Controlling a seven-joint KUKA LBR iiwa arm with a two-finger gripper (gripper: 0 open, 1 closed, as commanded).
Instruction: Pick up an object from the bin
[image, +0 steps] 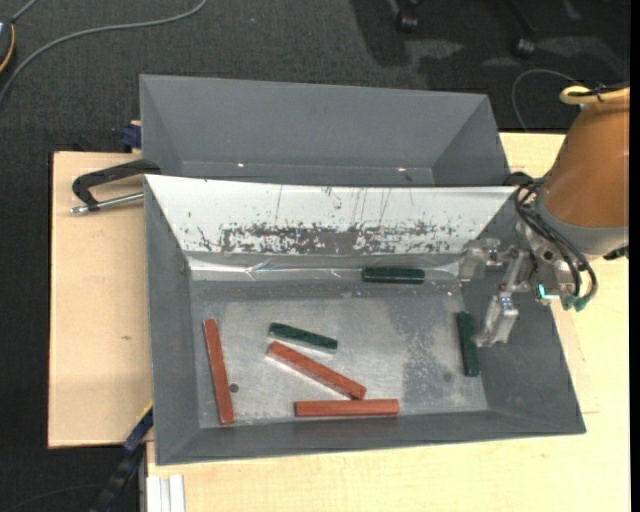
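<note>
Camera view: I look down into the grey bin, and my arm comes in from the right.
Nearest stick: a dark green stick lies on the floor at the right side, close to the right wall.
Its long way: it runs from the back of the bin toward the front, leaning only a little.
Claw: the claw hangs just to the right of that stick's back end. I cannot tell if they touch.
Claw state: I cannot tell if it is wide or narrow. I see no stick in it.
My guess for the move: a small slide left would put the claw over the stick, and it should close across the thin way.
Other green ones: a back green stick lies along the back wall, and a middle green stick lies well apart.
Red ones: a left red stick, a slanted red stick and a front red stick are all far to the left.
Writing: I can read no words or brand marks on anything.
</note>
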